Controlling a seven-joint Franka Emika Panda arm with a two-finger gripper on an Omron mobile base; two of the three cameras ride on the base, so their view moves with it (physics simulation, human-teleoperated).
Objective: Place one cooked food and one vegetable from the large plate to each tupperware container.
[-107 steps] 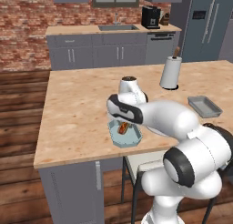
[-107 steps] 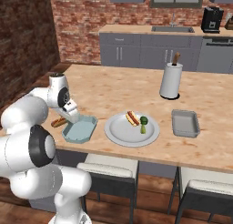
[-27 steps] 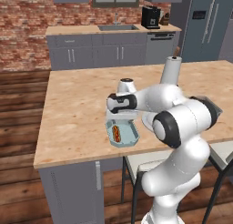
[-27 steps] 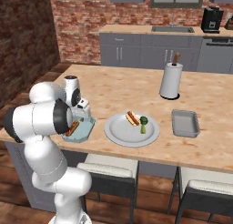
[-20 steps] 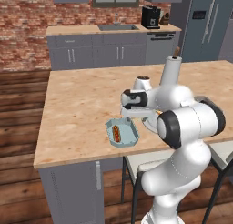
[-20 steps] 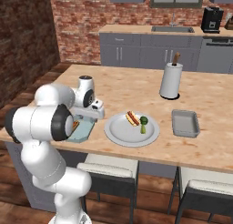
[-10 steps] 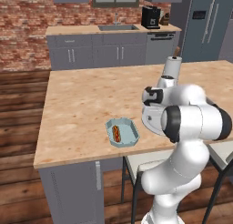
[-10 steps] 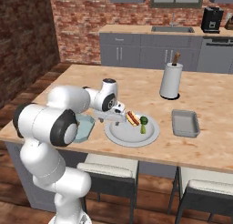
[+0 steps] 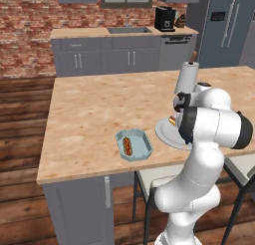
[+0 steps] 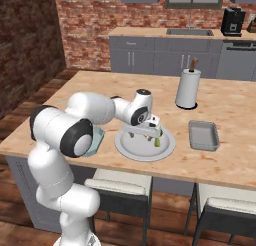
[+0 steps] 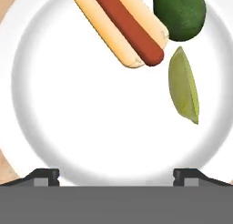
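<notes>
Wooden tabletop of the kitchen island, with four items resting directly on it. Near the front edge lies the light blue tray; just to its right sits the round white plate. The grey tray lies further right, apart from the plate. The paper towel roll stands upright behind them, toward the middle of the tabletop.

Hot dog cropped at top edge
</notes>
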